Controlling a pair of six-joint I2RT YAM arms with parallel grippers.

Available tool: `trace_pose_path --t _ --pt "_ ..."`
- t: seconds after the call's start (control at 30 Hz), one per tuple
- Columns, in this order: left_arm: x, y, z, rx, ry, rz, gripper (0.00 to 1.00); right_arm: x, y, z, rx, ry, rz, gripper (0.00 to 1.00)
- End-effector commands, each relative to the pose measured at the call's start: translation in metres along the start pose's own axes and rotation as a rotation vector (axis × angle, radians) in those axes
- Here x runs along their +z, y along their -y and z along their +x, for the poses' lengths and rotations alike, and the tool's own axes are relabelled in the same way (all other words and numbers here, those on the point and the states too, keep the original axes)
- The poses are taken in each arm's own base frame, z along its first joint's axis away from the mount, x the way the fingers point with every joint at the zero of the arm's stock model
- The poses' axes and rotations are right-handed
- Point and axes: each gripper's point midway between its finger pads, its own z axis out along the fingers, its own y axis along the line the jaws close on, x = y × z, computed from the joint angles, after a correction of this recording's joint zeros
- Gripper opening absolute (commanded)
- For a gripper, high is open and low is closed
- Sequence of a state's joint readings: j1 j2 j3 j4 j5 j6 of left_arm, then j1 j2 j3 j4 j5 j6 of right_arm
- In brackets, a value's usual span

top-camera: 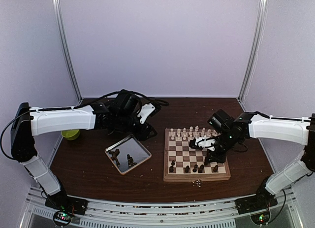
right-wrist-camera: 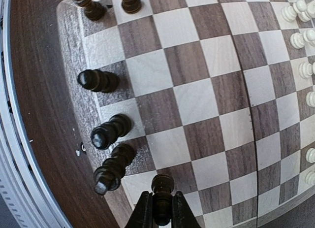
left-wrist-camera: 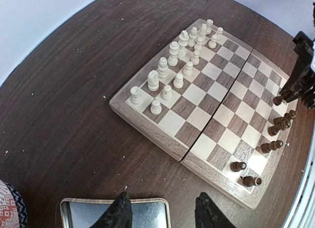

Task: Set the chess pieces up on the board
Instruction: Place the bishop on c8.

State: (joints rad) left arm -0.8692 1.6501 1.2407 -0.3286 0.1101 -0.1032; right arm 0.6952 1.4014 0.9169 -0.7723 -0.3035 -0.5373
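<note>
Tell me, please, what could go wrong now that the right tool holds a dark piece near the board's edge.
1. The right tool is shut on a dark piece close to two standing neighbours. Opening or pulling away could topple them.
2. It is near the edge of the board, so a tilted release might send the piece rolling onto the table.

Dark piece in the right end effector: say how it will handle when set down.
The dark piece looks slim and tall, so it probably tips if nudged. Turned and round, it would likely roll once down. Its glossy surface may slip in the right end effector.
</note>
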Motion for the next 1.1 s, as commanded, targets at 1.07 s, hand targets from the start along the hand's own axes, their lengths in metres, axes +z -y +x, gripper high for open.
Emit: trace_pose_path --t 1.07 --pt "-0.003 -0.001 -0.001 -0.006 -0.008 0.006 0.47 -0.073 0.0 -0.026 0.026 0.188 -0.107 0.4"
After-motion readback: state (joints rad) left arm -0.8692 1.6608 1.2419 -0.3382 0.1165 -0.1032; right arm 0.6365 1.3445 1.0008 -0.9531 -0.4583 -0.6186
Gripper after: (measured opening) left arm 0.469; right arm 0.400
